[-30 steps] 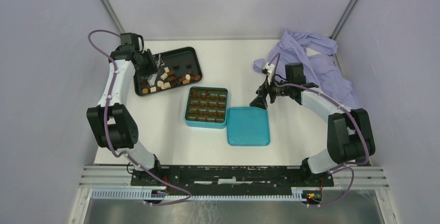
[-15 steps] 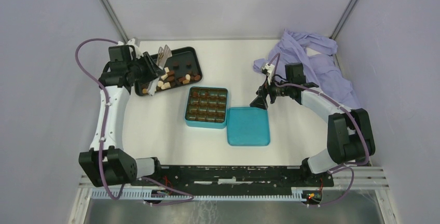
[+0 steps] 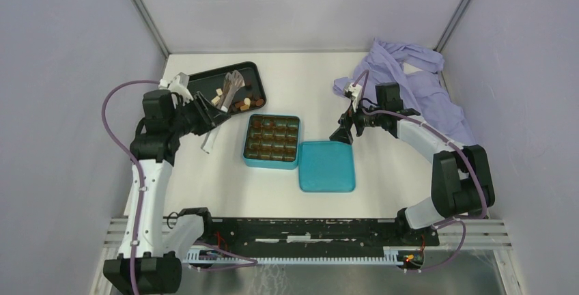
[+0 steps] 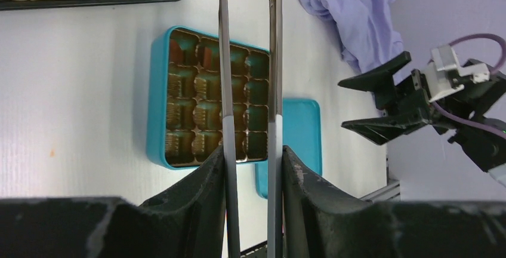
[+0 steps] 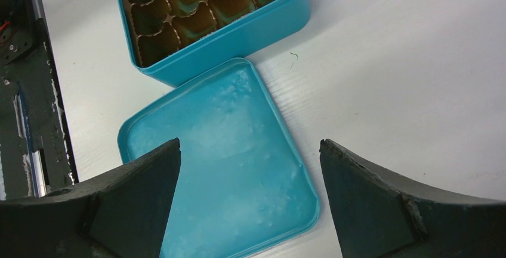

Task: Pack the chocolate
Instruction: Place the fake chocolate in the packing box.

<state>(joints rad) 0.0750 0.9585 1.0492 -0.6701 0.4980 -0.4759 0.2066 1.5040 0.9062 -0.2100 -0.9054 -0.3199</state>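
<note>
Over the black tray (image 3: 203, 79), tongs (image 3: 231, 85) clamped in the left jaws partly hide the chocolate (image 3: 243, 103); right jaws stand apart.

- Two grippers: left gripper (image 4: 250, 171) and right gripper (image 5: 249, 147).
- One teal box (image 3: 272, 163); its insert has sixteen cells, four by four.
- One teal lid (image 3: 327, 166).
- One black tray (image 3: 210, 79).
- One pair of tongs (image 4: 224, 61).
- One purple cloth (image 3: 410, 76).
- Chocolate (image 3: 240, 104): many pieces, too small and too hidden to count exactly.

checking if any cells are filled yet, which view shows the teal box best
Left wrist: the whole teal box close up, though tongs cross it. Top external shows it small; right wrist only part of it.
</note>
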